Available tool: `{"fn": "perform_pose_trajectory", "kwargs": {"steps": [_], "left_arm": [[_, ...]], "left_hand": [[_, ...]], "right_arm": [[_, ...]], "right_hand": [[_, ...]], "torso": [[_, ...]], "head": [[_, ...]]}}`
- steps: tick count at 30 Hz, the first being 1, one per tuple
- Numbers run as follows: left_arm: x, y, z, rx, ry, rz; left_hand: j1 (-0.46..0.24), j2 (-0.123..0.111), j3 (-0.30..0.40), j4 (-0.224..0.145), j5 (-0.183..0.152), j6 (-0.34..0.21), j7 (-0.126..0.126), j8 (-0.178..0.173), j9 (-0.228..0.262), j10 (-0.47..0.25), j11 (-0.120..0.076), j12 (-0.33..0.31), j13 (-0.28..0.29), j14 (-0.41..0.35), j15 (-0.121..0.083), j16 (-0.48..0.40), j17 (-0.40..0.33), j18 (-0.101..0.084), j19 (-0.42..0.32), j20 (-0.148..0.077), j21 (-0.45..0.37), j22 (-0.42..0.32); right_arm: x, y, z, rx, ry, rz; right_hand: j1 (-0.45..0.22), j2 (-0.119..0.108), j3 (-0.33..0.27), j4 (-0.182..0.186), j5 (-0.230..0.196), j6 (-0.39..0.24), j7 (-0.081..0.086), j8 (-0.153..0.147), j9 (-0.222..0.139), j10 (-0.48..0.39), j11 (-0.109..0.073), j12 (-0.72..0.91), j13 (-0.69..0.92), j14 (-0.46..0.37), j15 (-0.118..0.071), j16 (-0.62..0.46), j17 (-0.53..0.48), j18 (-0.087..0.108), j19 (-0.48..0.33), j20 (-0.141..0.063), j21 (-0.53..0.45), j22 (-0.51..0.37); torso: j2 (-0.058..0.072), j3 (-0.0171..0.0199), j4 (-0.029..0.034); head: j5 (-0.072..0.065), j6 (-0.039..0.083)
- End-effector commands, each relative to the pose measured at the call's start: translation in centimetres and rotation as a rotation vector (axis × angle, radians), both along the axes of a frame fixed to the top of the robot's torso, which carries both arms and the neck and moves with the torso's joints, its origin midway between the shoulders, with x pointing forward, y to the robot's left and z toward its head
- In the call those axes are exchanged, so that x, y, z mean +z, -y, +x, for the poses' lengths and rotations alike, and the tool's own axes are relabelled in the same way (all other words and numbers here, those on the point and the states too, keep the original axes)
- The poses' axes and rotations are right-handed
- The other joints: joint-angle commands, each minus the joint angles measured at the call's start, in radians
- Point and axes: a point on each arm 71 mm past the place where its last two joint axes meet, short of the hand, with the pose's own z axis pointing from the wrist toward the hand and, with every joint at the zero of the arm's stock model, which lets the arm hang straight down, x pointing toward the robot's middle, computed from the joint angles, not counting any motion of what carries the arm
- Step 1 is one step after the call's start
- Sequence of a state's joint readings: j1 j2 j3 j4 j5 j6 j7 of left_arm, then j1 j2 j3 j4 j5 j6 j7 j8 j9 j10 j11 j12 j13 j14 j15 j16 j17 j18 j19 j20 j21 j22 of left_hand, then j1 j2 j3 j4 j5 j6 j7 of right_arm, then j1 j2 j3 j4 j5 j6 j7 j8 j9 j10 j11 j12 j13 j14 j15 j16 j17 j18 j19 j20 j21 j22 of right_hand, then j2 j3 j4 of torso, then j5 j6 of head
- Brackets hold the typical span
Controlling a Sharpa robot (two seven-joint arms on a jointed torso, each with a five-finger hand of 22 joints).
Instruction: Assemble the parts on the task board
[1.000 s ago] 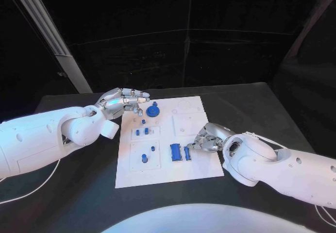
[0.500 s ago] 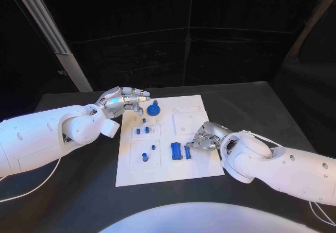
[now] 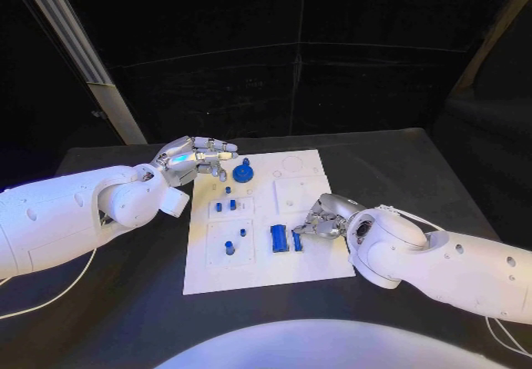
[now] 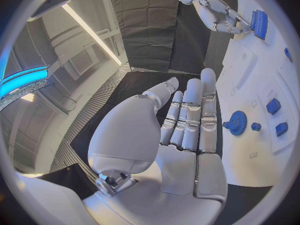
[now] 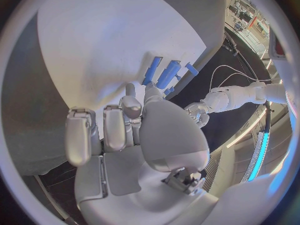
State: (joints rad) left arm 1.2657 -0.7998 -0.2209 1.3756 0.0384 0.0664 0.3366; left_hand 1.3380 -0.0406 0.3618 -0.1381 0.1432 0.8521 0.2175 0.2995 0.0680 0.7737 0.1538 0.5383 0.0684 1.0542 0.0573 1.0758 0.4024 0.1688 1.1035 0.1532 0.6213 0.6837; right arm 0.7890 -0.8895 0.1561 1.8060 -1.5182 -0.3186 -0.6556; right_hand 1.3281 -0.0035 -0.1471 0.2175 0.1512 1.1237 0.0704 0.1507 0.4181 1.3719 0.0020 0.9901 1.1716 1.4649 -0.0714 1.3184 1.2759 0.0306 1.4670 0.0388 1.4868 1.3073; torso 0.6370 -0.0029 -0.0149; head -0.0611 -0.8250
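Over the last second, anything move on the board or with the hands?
The right hand crept a little toward the long blue parts near the task board's near edge and now touches them; whether it grips one I cannot tell. The left hand stayed hovering, holding nothing, beside the blue gear. All parts stayed in place.

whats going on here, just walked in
A two-armed robot is putting small blue parts together on a white board on a black table. Its right robot hand is above the board beside two long blue blocks, its fingertips at the nearer one; whether it grips it cannot be told. The left robot hand hovers near the board's far left corner, beside a blue gear, fingers straight, holding nothing. Several small blue pegs stand on the board.
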Motion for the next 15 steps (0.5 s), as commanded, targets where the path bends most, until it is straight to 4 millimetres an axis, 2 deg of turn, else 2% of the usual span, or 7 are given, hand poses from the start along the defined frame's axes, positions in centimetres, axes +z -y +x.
{"fn": "perform_pose_trajectory", "kwargs": {"steps": [1, 8, 15], "left_arm": [[0.09, 0.08, 0.02, -0.01, -0.001, 0.0], [0.09, 0.05, 0.05, -0.009, -0.001, 0.001], [0.09, 0.05, 0.05, -0.009, 0.0, 0.001]], "left_hand": [[-0.001, 0.007, 0.0, -0.006, 0.006, -0.004, 0.005, 0.004, -0.001, -0.005, -0.001, 0.003, -0.002, -0.008, 0.001, -0.003, -0.001, 0.015, -0.007, -0.002, -0.005, -0.001], [-0.001, 0.007, 0.0, -0.006, 0.006, -0.004, 0.005, 0.004, -0.001, -0.005, -0.001, 0.003, -0.002, -0.008, 0.001, -0.003, -0.001, 0.015, -0.007, -0.002, -0.005, -0.001], [-0.001, 0.007, 0.0, -0.006, 0.006, -0.004, 0.005, 0.004, -0.001, -0.005, -0.001, 0.003, -0.002, -0.008, 0.001, -0.003, -0.001, 0.015, -0.007, -0.002, -0.005, -0.001]], "right_arm": [[0.05, -0.21, -0.09, 0.023, 0.008, -0.044], [0.25, -0.44, -0.11, 0.032, 0.032, -0.053], [0.44, -0.43, 0.0, 0.023, 0.062, -0.033]], "right_hand": [[0.013, 0.002, 0.001, -0.011, -0.004, 0.006, -0.001, 0.007, 0.002, -0.002, -0.009, -0.005, 0.0, 0.051, 0.0, -0.002, 0.001, -0.001, 0.031, 0.004, -0.003, 0.177], [0.031, 0.009, 0.001, -0.023, -0.006, 0.007, -0.002, 0.008, 0.002, -0.002, -0.01, -0.007, -0.001, 0.051, -0.001, -0.002, 0.001, -0.001, 0.032, 0.003, -0.003, 0.178], [0.015, 0.01, -0.012, -0.014, -0.02, 0.006, 0.0, 0.007, 0.002, -0.001, -0.008, -0.008, -0.001, 0.051, 0.001, -0.003, 0.0, -0.001, 0.032, 0.003, -0.003, 0.178]], "torso": [[0.0, 0.0001, 0.0005], [0.0, 0.0007, -0.0012], [-0.001, 0.0004, 0.0006]], "head": [[-0.001, -0.001], [0.0, -0.003], [-0.001, -0.002]]}}
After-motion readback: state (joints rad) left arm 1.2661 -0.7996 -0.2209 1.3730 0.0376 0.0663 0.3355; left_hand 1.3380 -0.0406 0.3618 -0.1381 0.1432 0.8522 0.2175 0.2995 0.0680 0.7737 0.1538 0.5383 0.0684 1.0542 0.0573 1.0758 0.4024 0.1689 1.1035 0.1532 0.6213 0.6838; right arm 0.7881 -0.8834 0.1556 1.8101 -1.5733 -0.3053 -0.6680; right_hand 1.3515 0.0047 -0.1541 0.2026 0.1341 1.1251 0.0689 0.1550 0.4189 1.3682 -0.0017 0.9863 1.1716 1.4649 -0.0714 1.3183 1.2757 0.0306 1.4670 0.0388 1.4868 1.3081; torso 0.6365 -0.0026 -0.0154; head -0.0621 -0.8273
